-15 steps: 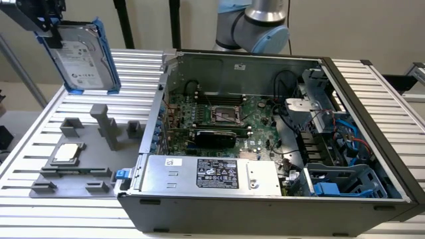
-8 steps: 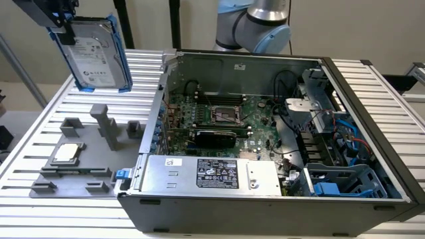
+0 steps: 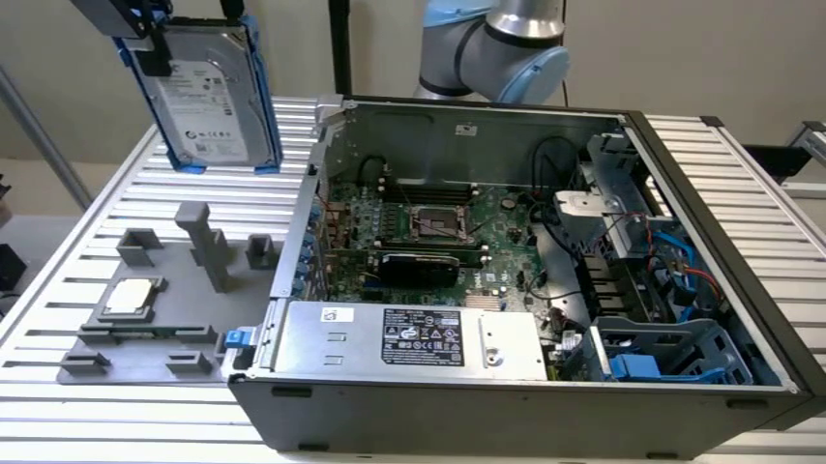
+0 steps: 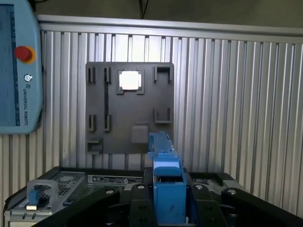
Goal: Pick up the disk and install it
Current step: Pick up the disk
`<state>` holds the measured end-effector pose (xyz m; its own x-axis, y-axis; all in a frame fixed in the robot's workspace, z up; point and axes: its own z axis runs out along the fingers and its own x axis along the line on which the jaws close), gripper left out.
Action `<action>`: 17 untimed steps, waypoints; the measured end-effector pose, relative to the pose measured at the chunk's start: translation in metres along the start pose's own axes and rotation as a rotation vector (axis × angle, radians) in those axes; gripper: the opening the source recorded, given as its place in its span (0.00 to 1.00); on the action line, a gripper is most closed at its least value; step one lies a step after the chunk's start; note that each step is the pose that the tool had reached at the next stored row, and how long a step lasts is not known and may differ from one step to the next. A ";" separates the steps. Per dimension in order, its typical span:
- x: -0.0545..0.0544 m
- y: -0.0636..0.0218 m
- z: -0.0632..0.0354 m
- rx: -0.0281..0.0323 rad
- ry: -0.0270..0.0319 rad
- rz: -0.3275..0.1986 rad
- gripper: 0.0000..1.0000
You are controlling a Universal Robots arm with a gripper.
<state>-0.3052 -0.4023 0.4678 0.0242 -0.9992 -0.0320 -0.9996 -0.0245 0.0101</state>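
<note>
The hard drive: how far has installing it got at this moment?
Picked up: the claw grips the hard drive in its blue frame, and it hangs above the slatted table, clear of the grey holder. In hand: the drive, upright, outside the computer case. Left: the installing itself; the case is open, and the drive is not in it.
</note>
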 end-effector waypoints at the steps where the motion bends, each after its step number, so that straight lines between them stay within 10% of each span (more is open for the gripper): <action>1: 0.002 -0.0044 -0.0014 0.0000 0.0000 0.000 0.00; 17: 0.033 -0.0686 -0.0117 0.0000 -0.0012 0.000 0.00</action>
<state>-0.2357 -0.4335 0.4778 0.0243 -0.9992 -0.0332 -0.9996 -0.0246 0.0101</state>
